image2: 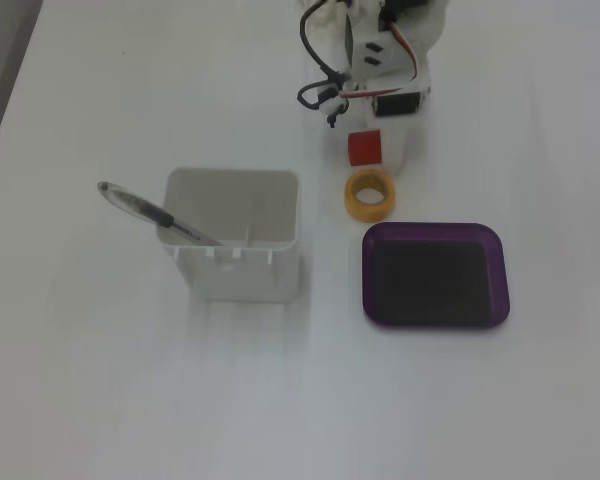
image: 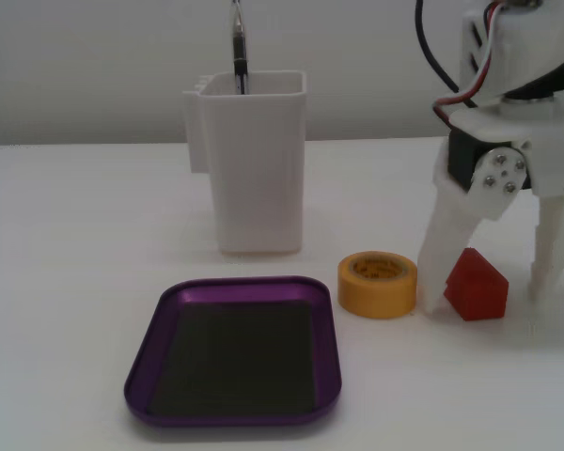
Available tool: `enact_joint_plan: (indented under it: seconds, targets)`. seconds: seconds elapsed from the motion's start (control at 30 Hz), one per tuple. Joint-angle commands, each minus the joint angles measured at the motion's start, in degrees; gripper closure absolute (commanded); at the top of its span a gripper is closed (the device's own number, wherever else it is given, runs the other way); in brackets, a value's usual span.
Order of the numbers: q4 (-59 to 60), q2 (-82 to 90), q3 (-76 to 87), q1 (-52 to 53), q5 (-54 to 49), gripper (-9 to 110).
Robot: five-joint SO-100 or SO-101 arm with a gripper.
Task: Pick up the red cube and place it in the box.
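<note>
While the jaws stand wide astride one red cube (image: 475, 285), one box (image: 235, 349) lies empty; one tape roll (image: 377, 283) between

A plain white table (image: 85, 216) meets a pale, slightly blurred, perhaps greyish wall (image: 94, 66) behind.

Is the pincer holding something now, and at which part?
Nothing is held yet. The pincer stands open around the red cube, one finger at each side, and the cube rests on the table.
</note>
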Motion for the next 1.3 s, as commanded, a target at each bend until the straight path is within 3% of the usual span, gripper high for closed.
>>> enact_joint_plan:
  seconds: [0.0,0.27,0.8,1.07,1.27]
  targets:
    - [-1.14,-2.20,-0.26,1.32,-2.37,83]
    - [-0.35,-1.49,-0.88,0.44,-2.20,103]
    - [15.29,23.03,-4.13,-0.53,1.58,102]
    - [11.95,32.26,-7.12,-18.28,2.29,102]
    - [6.15,24.08,-17.40,-23.12,8.61,102]
